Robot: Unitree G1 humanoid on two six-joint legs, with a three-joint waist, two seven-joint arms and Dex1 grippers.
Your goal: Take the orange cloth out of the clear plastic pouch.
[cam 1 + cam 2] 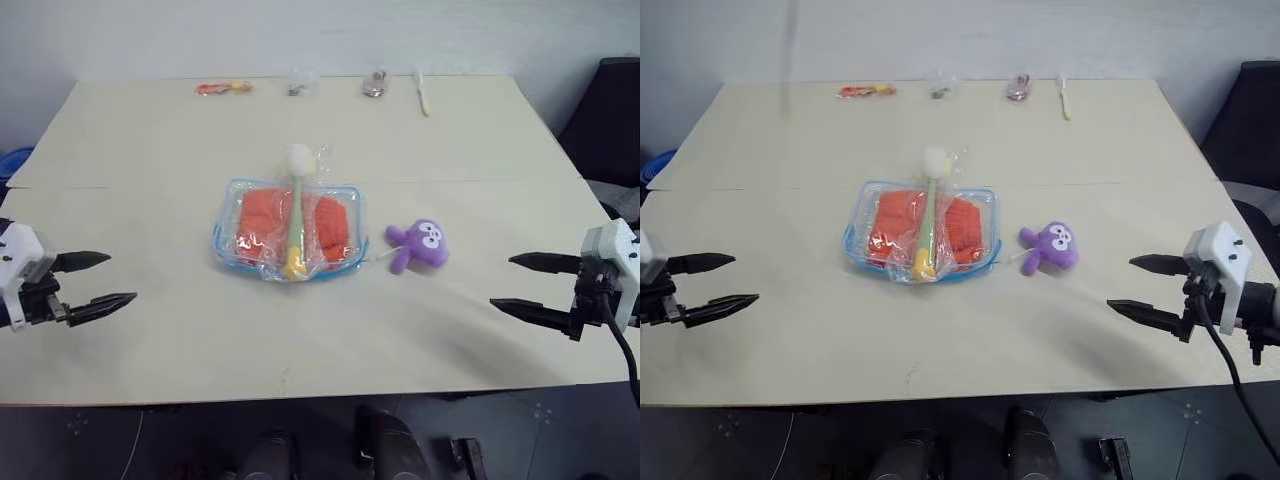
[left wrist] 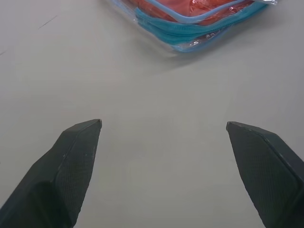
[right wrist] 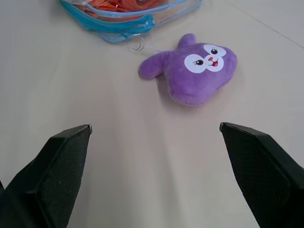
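Not yet begun: orange cloth (image 1: 267,216) lying inside the clear plastic pouch (image 1: 228,243), nothing gripped.

Pouch flat at mid-table with its blue-trimmed edge apparently closed (hard to tell from here), a wrapped long-handled utensil (image 1: 296,212) laid across its top and a purple plush toy (image 1: 420,245) just beside it to the right. Left gripper (image 1: 103,279) and right gripper (image 1: 520,284) well apart from the pouch on either side, jaws spread wide and empty. Left to do: reaching in, opening the pouch, drawing the cloth out.
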